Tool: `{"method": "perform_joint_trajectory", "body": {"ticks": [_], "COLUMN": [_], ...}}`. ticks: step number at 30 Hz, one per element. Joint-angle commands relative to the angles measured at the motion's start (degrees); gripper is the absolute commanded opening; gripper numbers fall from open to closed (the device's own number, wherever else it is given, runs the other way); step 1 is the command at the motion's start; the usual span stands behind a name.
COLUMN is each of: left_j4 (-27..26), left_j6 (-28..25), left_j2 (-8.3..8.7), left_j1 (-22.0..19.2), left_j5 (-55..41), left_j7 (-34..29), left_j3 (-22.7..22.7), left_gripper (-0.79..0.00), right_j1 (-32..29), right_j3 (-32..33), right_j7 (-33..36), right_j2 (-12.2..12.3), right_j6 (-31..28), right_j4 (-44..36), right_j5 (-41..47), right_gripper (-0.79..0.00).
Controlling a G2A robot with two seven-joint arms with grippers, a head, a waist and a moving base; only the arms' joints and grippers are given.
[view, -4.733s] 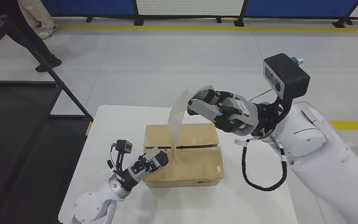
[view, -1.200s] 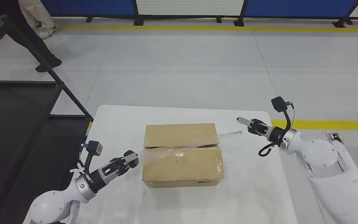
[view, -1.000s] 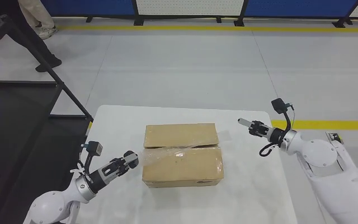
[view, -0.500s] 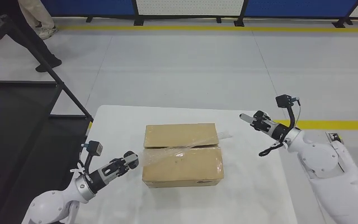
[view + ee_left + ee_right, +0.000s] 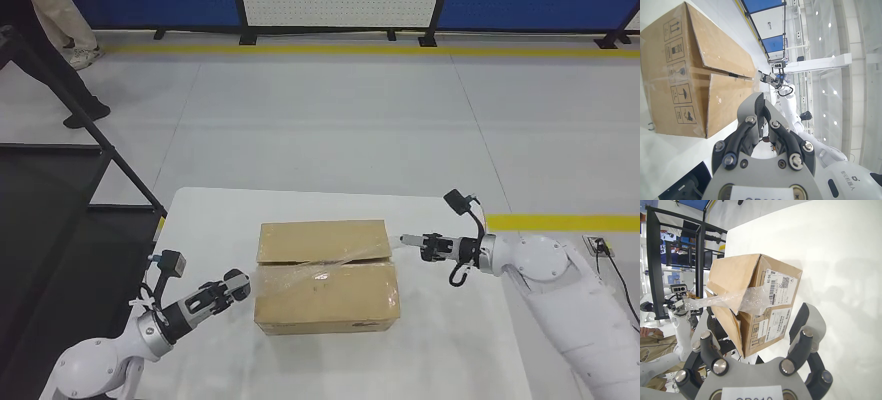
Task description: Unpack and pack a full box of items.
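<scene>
A brown cardboard box [image 5: 325, 275] sits mid-table with its top flaps down. A strip of clear tape [image 5: 330, 262] runs along the seam, and its crumpled loose end hangs over the box's right edge [image 5: 753, 299]. My right gripper [image 5: 410, 242] is just off that right end, level with the box top. Its fingers [image 5: 805, 321] are open with nothing between them [image 5: 759, 323]. My left gripper [image 5: 236, 285] is shut on the tape's left end, a short way off the box's left side [image 5: 677, 75].
The white table [image 5: 450, 340] has free room in front of the box and to its right. A black metal frame [image 5: 110, 160] stands off the table's left back corner. The floor lies behind the table.
My right gripper has come down from high above the box to the box's right end, beside the loose tape. The left arm has drawn back a little to the left, off the box, and its gripper has shut.
</scene>
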Motion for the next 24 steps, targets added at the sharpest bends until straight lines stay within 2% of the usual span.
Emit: {"method": "perform_joint_trajectory", "body": {"ticks": [1,4,5,6,7,8,11,13,14,24], "left_j4": [-0.01,0.07,0.12,0.14,0.14,0.15,-0.03,-0.13,-0.10,0.18], "left_j6": [-0.01,-0.09,-0.13,-0.16,-0.17,-0.16,-0.07,0.12,0.16,0.45], "left_j2": [0.07,0.16,0.19,0.22,0.25,0.28,0.42,0.44,0.44,0.68], "left_j1": [0.00,-0.05,-0.06,-0.08,-0.10,-0.13,-0.18,-0.19,-0.28,-1.44], "left_j5": [-0.03,-0.18,-0.26,-0.29,-0.24,-0.24,1.62,2.28,2.36,2.17], "left_j7": [0.01,-0.03,0.04,0.07,0.01,0.03,0.81,1.31,1.50,1.90], "left_j3": [0.05,0.11,0.14,0.18,0.23,0.28,0.41,1.00,1.24,1.78], "left_gripper": [-0.785,-0.785,-0.785,-0.785,-0.785,-0.785,-0.785,-0.785,-0.785,-0.785], "right_j1": [1.47,3.38,3.95,4.54,5.11,5.59,6.92,7.52,7.78,8.24], "right_j3": [-1.12,-3.20,-3.86,-4.55,-4.98,-5.40,-6.34,-6.67,-6.79,-4.94], "right_j7": [-0.56,-1.59,-1.70,-1.50,-1.73,-1.80,-1.53,-1.14,-1.09,-0.66], "right_j2": [-0.75,-2.09,-2.55,-2.97,-3.34,-3.68,-4.45,-4.83,-4.97,-4.68], "right_j6": [-1.07,-1.28,-1.28,-1.49,-1.75,-1.97,-2.94,-3.64,-3.84,-5.02], "right_j4": [3.52,7.67,8.85,9.83,10.95,11.94,14.32,15.52,15.99,16.16], "right_j5": [1.65,3.58,4.31,4.76,5.23,5.64,6.01,6.36,6.37,5.74], "right_gripper": [0.000,0.000,-0.028,-0.148,-0.222,-0.366,-0.526,-0.742,-0.785,-0.785]}}
